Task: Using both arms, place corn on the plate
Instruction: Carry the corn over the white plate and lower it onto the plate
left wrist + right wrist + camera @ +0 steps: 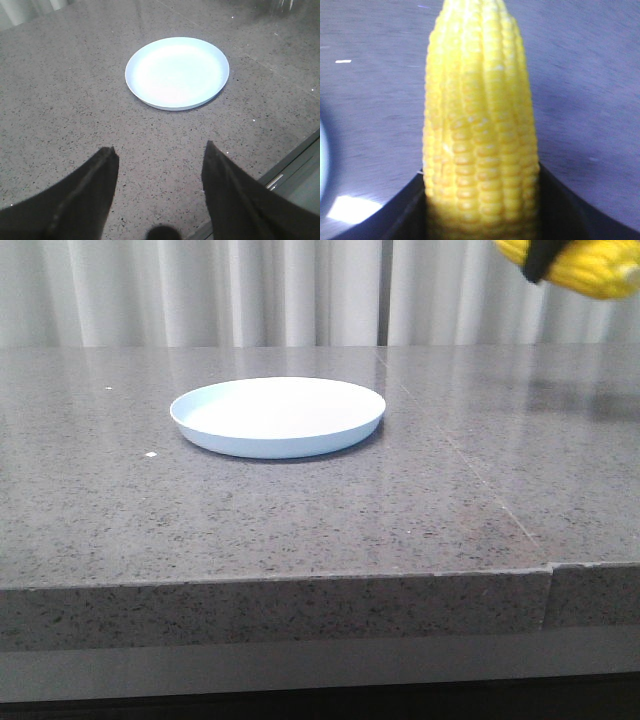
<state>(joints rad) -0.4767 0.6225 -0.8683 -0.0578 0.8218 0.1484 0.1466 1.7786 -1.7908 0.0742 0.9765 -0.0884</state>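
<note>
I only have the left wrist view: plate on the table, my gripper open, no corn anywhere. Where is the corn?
Observer: The corn is in the air at the front view's upper right, well above the table.
Operator: Is it held?
Observer: Yes, the right gripper is shut on it, a finger on each side.
Operator: Is it over the plate?
Observer: No. In the front view the plate sits left of it, empty.

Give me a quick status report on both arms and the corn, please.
Right gripper shut on corn, held high above the table, right of the plate. Left gripper open, empty, facing the plate. Plate bare; nothing in the way.
</note>
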